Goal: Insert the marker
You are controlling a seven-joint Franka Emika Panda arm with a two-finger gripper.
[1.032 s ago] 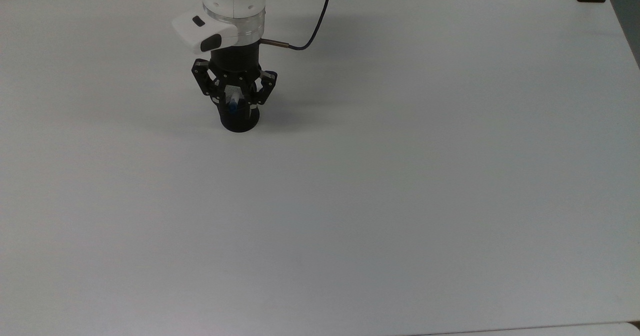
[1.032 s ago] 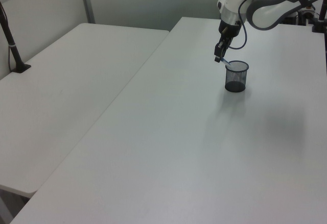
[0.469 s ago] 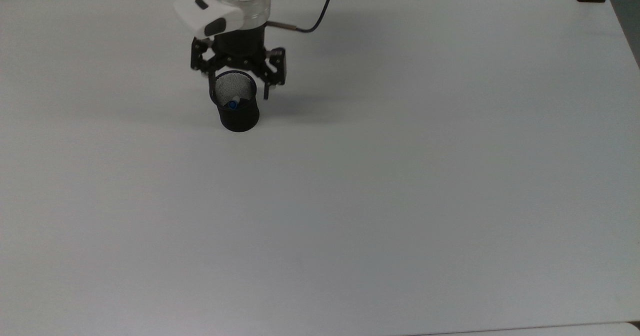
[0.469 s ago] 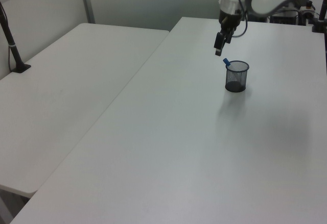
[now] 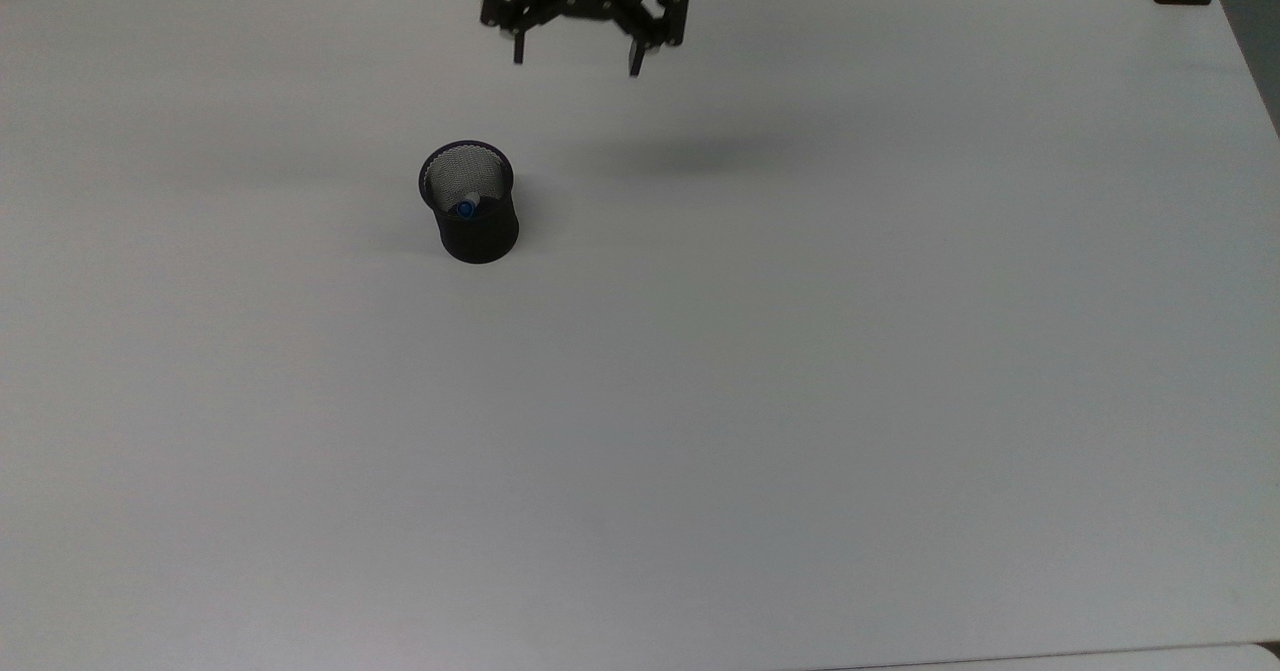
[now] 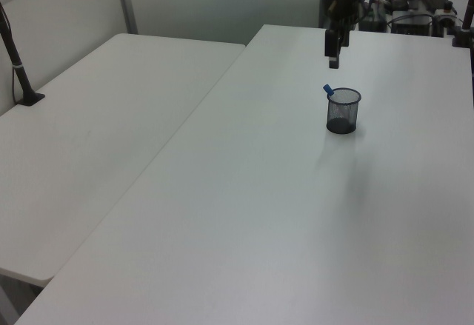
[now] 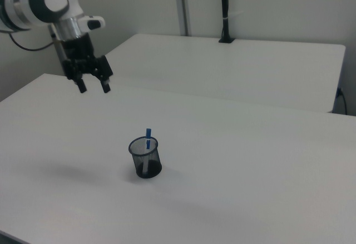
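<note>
1. Now the marker (image 7: 148, 135) stands inside the black mesh cup (image 7: 146, 158), blue cap sticking up above the rim, leaning against the cup's wall.
2. From the top view the marker's blue end (image 5: 465, 209) sits within the cup opening (image 5: 467, 201), toward the lower side.
3. Gripper (image 5: 578, 55) hangs in the air, fingers spread wide, holding nothing, well apart from the cup.
4. On the right view the gripper (image 7: 93, 88) is up and to the right view's left of the cup.
5. Cup stands upright on the white table (image 5: 800, 371); left view shows the gripper (image 6: 334, 57) above the cup (image 6: 343, 110).
</note>
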